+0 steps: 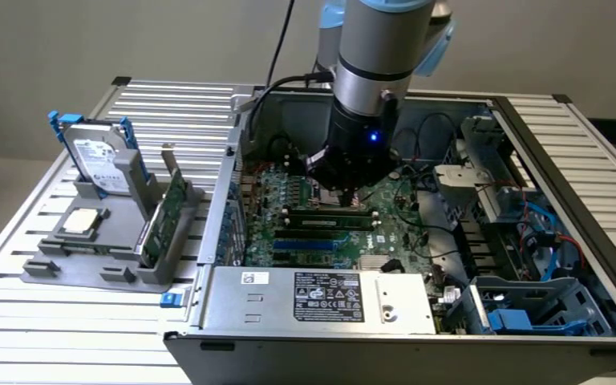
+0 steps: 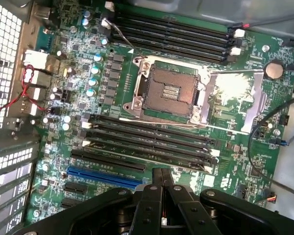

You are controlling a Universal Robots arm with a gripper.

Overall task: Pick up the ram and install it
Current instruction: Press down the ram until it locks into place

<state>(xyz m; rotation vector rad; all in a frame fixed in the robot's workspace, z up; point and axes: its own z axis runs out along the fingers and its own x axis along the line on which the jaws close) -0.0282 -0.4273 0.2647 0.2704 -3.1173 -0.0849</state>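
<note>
Your gripper [image 2: 157, 177] has its two black, matte fingers [image 2: 150, 196] pressed together tip to tip, closed, with no board visible between them. It hangs low inside the open computer case [image 1: 214, 241], over the green motherboard [image 2: 235, 161].

Just ahead of the fingertips lies a bank of four long, narrow black memory slots [image 2: 147, 142] with white latches at their ends. One of them holds a memory stick. Beyond them, further from the fingers, sits the square processor socket [image 2: 169, 93]: a dark recessed bed of contacts inside a shiny metal frame. A second bank of black slots [image 2: 171, 36] lies past the socket, furthest from the fingertips. Right beside the fingers, to one side, is a glossy blue expansion slot [image 2: 103, 177]. A round silver coin cell [image 2: 274, 69] sits well off to the other side.

You can pick out the ram here: a thin stick with a pale label stands in the nearest bank of slots.

Well away from the fingers, outside the case on the exterior view's left, a grey moulded fixture [image 1: 83, 273] rests on the ribbed metal table [image 1: 51, 321]. It holds an upright hard drive [image 1: 99, 160] in a blue frame, a flat square silver processor chip [image 1: 81, 220] and a green card [image 1: 169, 216] standing on edge with a thin metal bracket. The flat grey power supply [image 1: 319, 297] carries a black label.
</note>
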